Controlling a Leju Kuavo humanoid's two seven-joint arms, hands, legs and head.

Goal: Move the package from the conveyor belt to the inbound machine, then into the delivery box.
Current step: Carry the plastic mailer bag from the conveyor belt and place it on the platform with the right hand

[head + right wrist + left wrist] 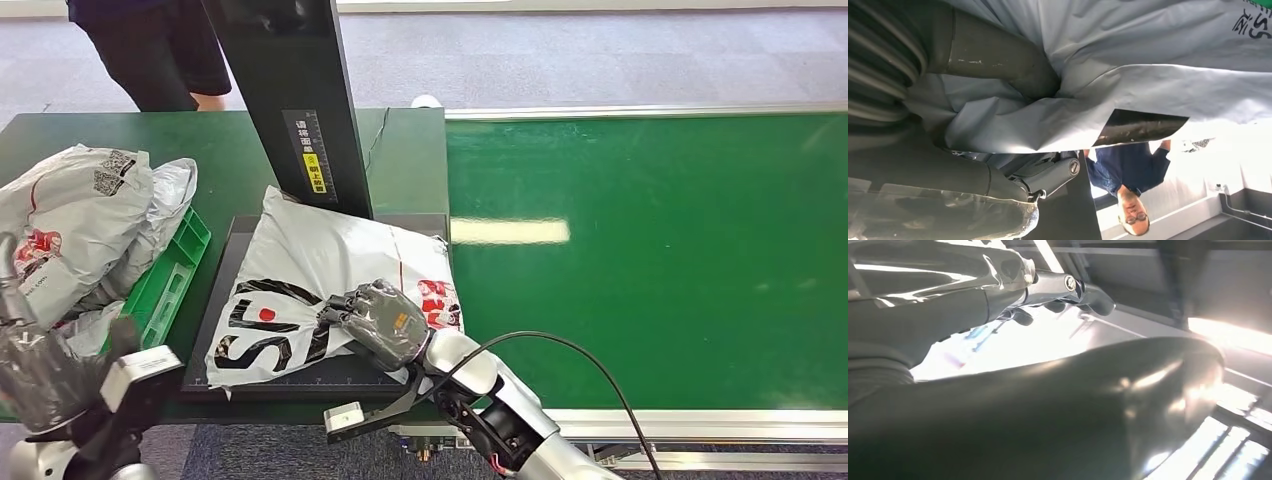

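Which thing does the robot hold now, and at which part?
The right hand grips the white plastic mailer package by bunched film near its front edge.

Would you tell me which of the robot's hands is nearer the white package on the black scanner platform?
Right. The right hand grips the white package itself; the left hand is off beside the green box, apart from it.

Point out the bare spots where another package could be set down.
The conveyor belt right of the white package is bare. So is the green table behind the delivery box. The box is crowded with bags, and the package, gripped by the right hand, covers the machine's platform.
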